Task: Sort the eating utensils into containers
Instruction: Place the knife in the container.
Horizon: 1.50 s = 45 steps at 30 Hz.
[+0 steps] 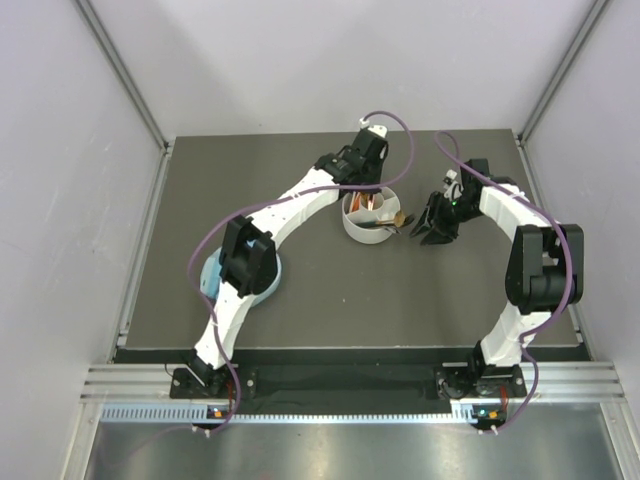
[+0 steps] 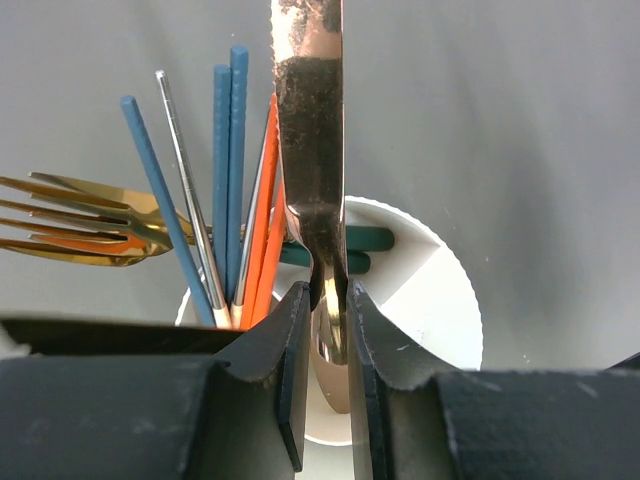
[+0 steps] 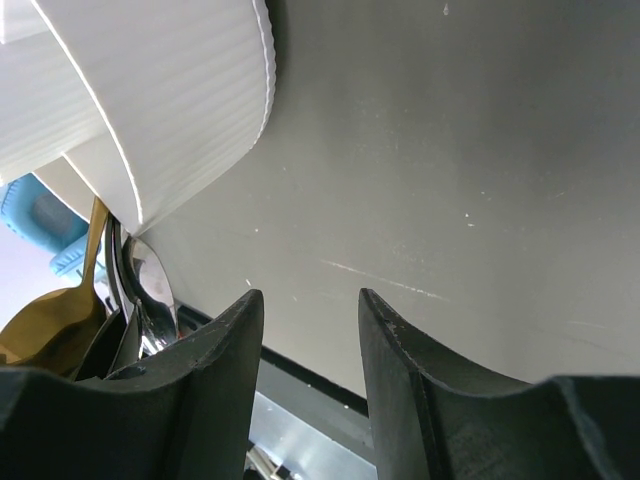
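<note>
Utensils left to sort look few: a gold spoon (image 3: 45,335) and a silver spoon (image 3: 150,285) rest across the rim of the white holder (image 3: 170,90), next to the right claw (image 3: 310,300), which is released and empty. Farther on, blue chopsticks (image 2: 228,150), orange chopsticks (image 2: 262,240) and a gold fork (image 2: 90,225) stand in the holder. Above it, the left claw (image 2: 322,300) is clenched on a copper-toned utensil (image 2: 310,150), not yet dropped in.

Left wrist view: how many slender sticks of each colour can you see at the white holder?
Blue sticks: 3
Orange sticks: 2 clearly seen
Dark teal sticks: 2
Silver sticks: 2
Total: 9
</note>
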{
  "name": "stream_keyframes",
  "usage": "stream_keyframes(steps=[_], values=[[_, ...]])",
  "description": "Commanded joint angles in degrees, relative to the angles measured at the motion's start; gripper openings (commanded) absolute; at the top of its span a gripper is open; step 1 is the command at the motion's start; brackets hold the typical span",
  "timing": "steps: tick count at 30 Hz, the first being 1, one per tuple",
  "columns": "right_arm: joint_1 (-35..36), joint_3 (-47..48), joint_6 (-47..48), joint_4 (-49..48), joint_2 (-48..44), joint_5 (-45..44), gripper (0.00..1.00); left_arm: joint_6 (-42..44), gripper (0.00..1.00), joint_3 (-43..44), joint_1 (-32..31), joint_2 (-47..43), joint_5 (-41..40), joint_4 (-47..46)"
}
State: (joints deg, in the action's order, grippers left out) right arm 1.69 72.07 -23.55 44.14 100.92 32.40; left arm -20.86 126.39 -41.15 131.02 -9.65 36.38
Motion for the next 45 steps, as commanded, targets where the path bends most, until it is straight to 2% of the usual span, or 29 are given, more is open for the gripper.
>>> stream_keyframes(steps=[1, 23, 26, 30, 45], values=[[-0.4, 0.4, 0.5, -1.9, -1.2, 0.6, 0.43, 0.3, 0.00, -2.9, -0.2, -4.7, 0.6, -1.7], [-0.4, -1.1, -0.9, -4.2, -1.2, 0.1, 0.44, 0.6, 0.00, -7.6, -0.4, -9.6, 2.2, -2.2], [-0.4, -1.2, -1.3, -5.7, -1.0, 0.4, 0.45, 0.5, 0.04, -7.4, -0.4, -9.5, 2.3, -2.2], [-0.1, -1.2, -1.8, -6.6, 0.1, 1.5, 0.45, 0.4, 0.00, -6.9, -0.4, -9.3, 2.5, -2.4], [-0.1, -1.8, -2.8, -9.0, 1.2, 3.1, 0.45, 2.5, 0.00, -9.0, -0.5, -11.2, 0.7, -6.4]])
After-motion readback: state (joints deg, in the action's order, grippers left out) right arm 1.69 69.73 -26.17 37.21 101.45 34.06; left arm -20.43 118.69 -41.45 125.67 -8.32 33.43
